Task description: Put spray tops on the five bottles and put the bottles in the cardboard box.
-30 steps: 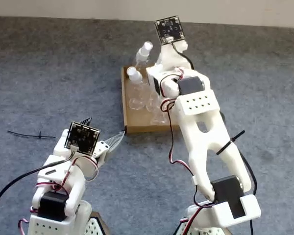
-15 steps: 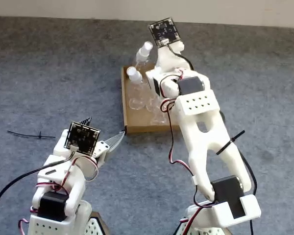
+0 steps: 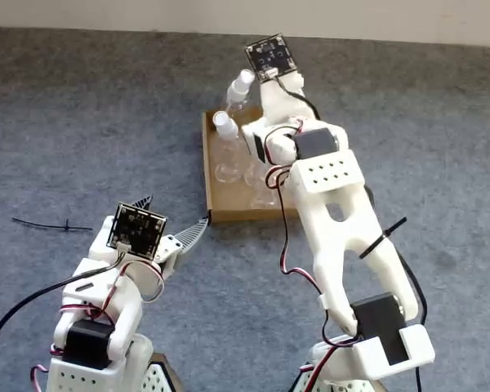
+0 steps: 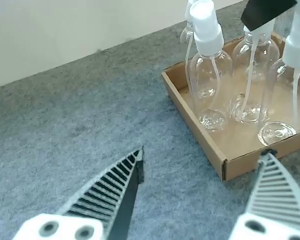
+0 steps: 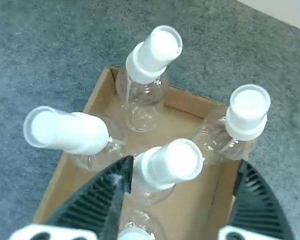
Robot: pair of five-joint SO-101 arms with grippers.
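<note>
R gripper (image 5: 182,165) edged left over cardboard box (image 3: 245,216), fingers spread; L gripper (image 4: 204,152) spread too. Bottles (image 5: 142,102) capped & boxed, so approx done.

the cardboard box (image 3: 245,216) lies on the carpet (image 3: 82,122), at 1 o'clock from the left gripper (image 3: 175,211) and apart from it. the bottles (image 5: 140,95) stand inside the box, under the right gripper (image 5: 182,170). a cable tie (image 3: 53,224) lies at 9 o'clock from the left gripper.

Our left arm (image 3: 106,314) sits folded back, the left gripper (image 4: 204,152) spread wide. Our right arm (image 3: 336,214) stands extended forward, wrist (image 3: 282,100) angled downward, the right gripper (image 5: 184,162) likewise spread.
</note>
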